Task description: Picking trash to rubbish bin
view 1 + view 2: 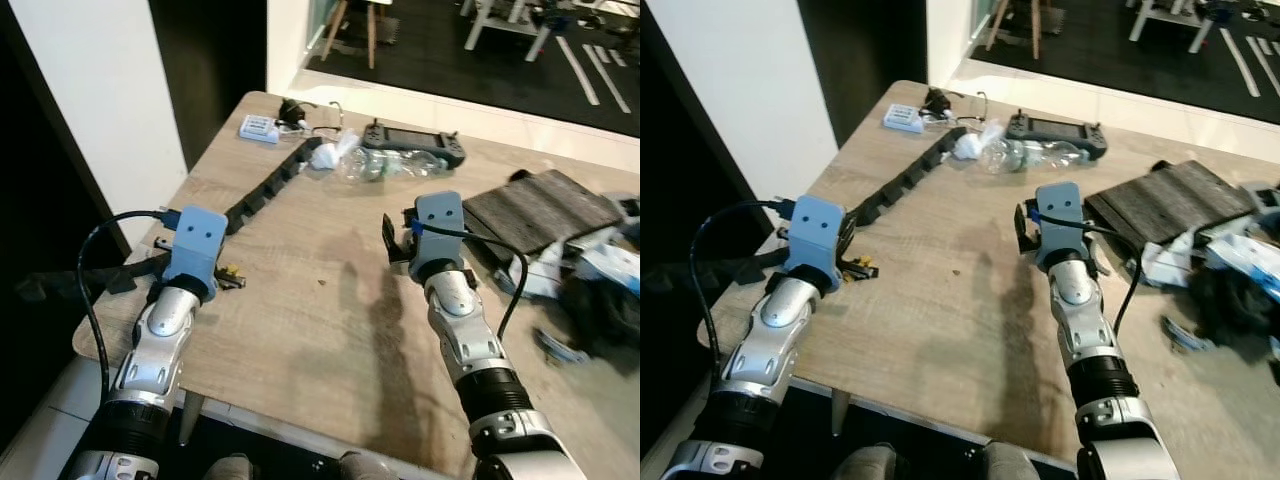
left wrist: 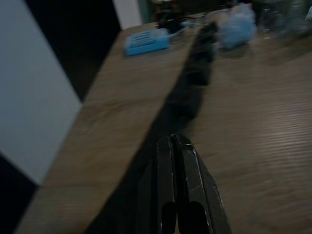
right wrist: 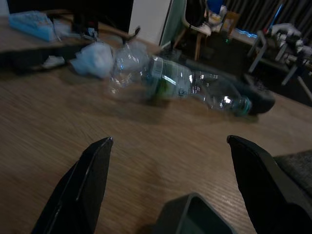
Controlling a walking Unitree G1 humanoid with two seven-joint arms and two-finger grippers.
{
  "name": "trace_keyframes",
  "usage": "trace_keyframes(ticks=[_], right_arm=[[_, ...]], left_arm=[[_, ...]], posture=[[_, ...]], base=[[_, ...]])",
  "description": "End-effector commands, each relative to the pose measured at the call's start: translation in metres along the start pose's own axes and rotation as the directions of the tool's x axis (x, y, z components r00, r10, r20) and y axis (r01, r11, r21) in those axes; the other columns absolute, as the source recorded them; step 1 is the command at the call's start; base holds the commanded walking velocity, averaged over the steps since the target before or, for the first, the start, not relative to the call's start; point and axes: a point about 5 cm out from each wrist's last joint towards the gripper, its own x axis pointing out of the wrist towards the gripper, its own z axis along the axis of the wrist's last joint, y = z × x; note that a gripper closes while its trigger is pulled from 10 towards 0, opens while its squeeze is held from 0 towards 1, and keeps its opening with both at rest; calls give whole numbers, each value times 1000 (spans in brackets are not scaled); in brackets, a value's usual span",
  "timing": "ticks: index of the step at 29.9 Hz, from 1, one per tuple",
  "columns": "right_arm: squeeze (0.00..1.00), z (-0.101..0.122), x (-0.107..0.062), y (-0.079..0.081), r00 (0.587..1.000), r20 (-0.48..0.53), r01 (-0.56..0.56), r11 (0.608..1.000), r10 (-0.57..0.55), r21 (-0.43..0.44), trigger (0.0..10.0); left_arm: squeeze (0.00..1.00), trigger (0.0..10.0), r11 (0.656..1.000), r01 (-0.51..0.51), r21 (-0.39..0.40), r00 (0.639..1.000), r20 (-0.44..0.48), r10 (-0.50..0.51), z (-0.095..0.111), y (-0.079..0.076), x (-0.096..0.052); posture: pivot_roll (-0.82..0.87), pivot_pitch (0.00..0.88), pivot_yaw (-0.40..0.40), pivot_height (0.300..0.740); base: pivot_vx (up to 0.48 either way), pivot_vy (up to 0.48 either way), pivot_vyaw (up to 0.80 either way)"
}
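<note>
A crushed clear plastic bottle [image 1: 395, 163] lies on its side at the far middle of the wooden table [image 1: 300, 300]. A crumpled pale wrapper [image 1: 326, 154] sits just left of it. My right gripper [image 3: 170, 142] hovers low over the table, short of the bottle [image 3: 195, 85], open with nothing between its fingers. In the left eye view the right gripper [image 1: 393, 243] is near the table's middle. My left gripper [image 2: 174, 141] is shut and empty, low over the table's left part, pointing along a black cable chain [image 2: 195, 83].
A black handheld controller [image 1: 415, 143] lies just behind the bottle. A small blue-white box [image 1: 258, 128] and cables lie at the far left corner. A dark grey mat [image 1: 540, 208] and a clutter of bags [image 1: 600, 275] cover the right side. The table's left edge is near my left arm.
</note>
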Motion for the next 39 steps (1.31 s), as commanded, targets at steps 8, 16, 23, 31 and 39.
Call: trace_keyframes(ticks=[8,16,23,31,39], right_arm=[[0,-10,-5,-9,998,-42,39,999,-40,-26,10000],[0,-11,-4,-14,997,-61,40,997,-44,-58,10000],[0,-20,-3,-8,990,-137,-42,998,36,-39,10000],[0,-25,-2,-4,979,-173,-116,993,111,-22,10000],[0,-34,-2,-4,963,-236,-132,991,131,9,10000]], left_arm=[[0,10000,988,151,22,986,72,-152,11,-23,-2],[0,10000,982,183,43,980,68,-185,11,-26,-4],[0,10000,975,212,59,974,67,-216,11,-27,-4],[0,10000,964,258,64,960,98,-264,17,-32,-6],[0,10000,948,311,64,943,105,-316,18,-37,-8]], posture=[[47,43,-46,740],[45,46,-48,740],[48,47,-47,740],[48,52,-46,740],[48,53,-45,740]], base=[[0,0,0],[0,0,-533],[0,0,0],[0,0,0],[0,0,0]])
